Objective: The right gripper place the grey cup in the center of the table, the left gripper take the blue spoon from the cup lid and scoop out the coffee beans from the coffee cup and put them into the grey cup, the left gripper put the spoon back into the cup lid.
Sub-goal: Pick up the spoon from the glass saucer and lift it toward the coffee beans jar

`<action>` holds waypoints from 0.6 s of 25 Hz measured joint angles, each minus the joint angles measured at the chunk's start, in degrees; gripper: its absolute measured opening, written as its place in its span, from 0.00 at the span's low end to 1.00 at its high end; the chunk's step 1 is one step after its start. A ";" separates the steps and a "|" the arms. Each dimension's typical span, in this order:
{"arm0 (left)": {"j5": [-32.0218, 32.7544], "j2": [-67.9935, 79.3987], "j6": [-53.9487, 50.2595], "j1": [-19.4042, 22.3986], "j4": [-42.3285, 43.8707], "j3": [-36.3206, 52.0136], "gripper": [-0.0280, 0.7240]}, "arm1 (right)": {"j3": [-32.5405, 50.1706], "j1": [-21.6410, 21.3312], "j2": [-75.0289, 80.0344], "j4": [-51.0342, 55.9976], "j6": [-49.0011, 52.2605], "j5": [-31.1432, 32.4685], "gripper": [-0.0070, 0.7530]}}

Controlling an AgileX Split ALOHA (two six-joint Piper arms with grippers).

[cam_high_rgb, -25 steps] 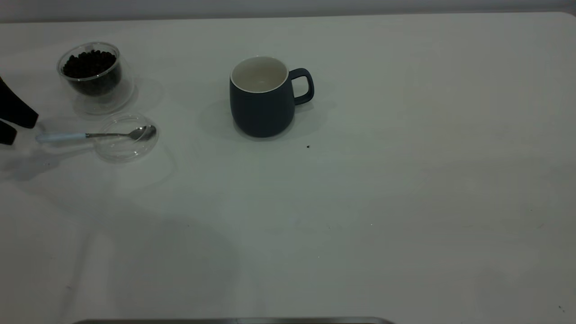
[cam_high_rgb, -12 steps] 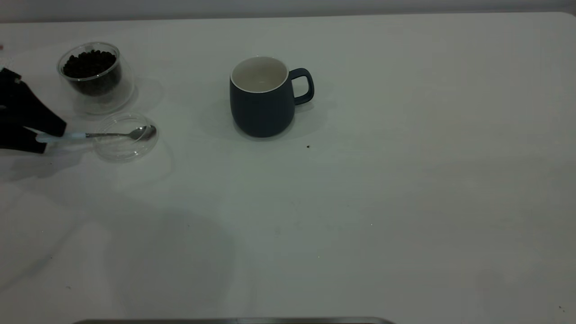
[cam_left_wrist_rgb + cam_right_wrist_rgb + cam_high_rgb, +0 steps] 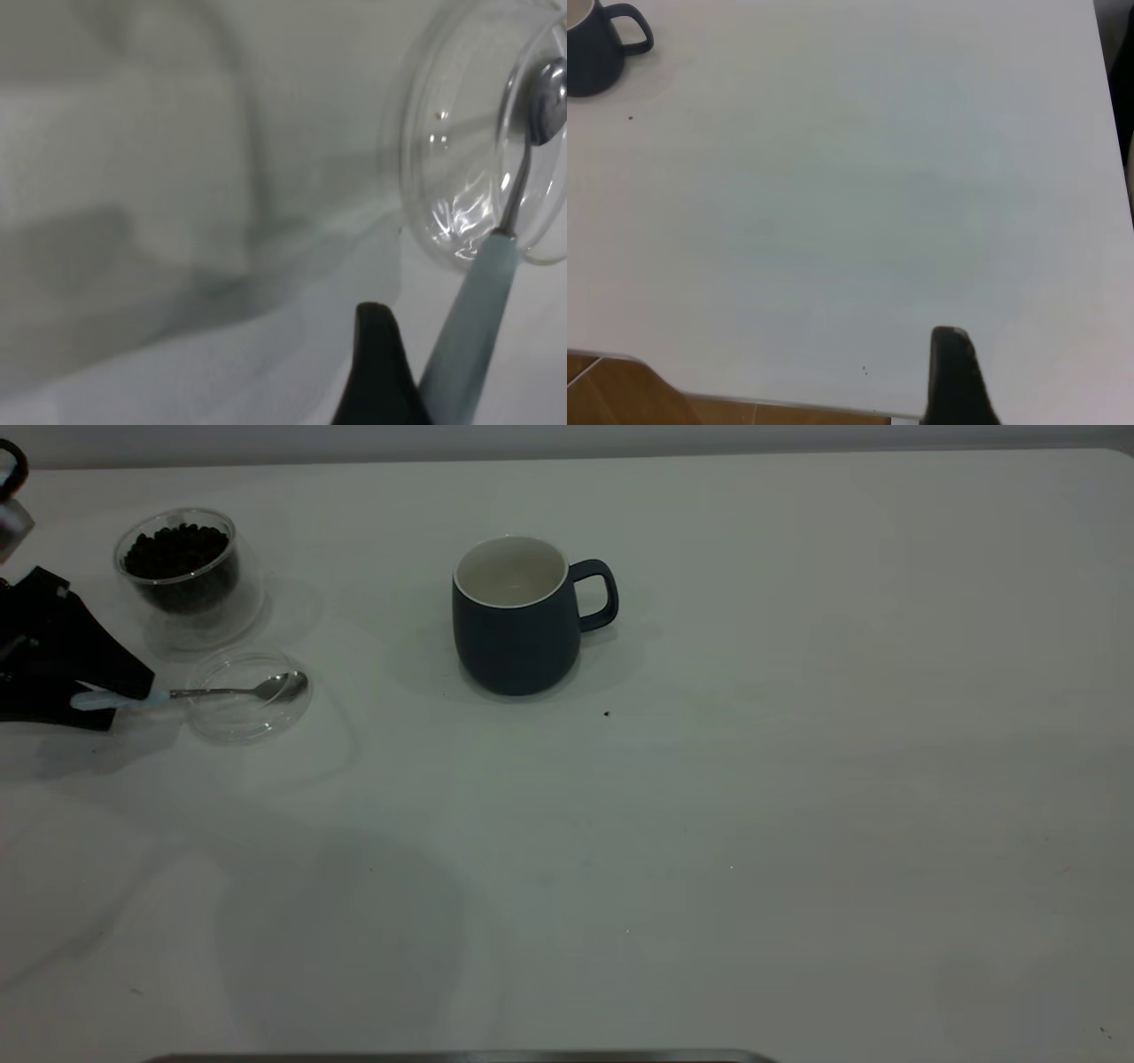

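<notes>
1. The left gripper [image 3: 106, 698] is seen at the table's [image 3: 797, 824] left edge, its fingers set either side of the spoon's [image 3: 190, 691] handle; it is not clamped.
2. The spoon's bowl lies in the lid [image 3: 248, 695], just in front of the glass cup [image 3: 189, 576] of beans [image 3: 177, 551].
3. The mug [image 3: 516, 615] stands mid-table, with open surface on its right.

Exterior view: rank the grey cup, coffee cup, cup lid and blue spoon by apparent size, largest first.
1. grey cup
2. coffee cup
3. cup lid, nearly as wide but flat
4. blue spoon: longest, thinnest
</notes>
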 joint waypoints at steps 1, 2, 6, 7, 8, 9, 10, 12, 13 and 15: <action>0.00 0.05 -0.10 0.00 0.00 0.00 0.82 | 0.00 0.00 0.00 0.00 0.00 0.00 0.61; 0.00 0.05 -0.17 0.00 0.00 0.00 0.82 | 0.00 0.00 0.00 0.00 0.00 0.00 0.61; 0.00 0.05 -0.19 0.00 0.00 0.00 0.82 | 0.00 0.00 0.00 0.00 0.00 0.00 0.61; 0.00 0.05 -0.23 0.00 0.00 0.00 0.82 | 0.00 0.00 0.00 0.00 0.00 0.00 0.61; 0.00 0.05 -0.23 0.00 0.00 0.00 0.82 | 0.00 0.00 0.00 0.00 0.00 0.00 0.61; 0.00 0.05 -0.23 0.00 0.00 0.00 0.82 | 0.00 0.00 0.00 0.00 0.00 0.00 0.61; 0.00 0.05 -0.23 0.00 0.00 0.00 0.82 | 0.00 0.00 0.00 0.00 0.00 0.00 0.61; 0.00 0.05 -0.23 0.00 0.00 0.00 0.78 | 0.00 0.00 0.00 0.00 0.00 0.00 0.61; 0.00 0.05 -0.23 0.00 0.00 0.00 0.76 | 0.00 0.00 0.00 0.00 0.00 0.00 0.61; 0.00 0.05 -0.23 0.00 0.00 0.00 0.70 | 0.00 0.00 0.00 0.00 0.00 0.00 0.61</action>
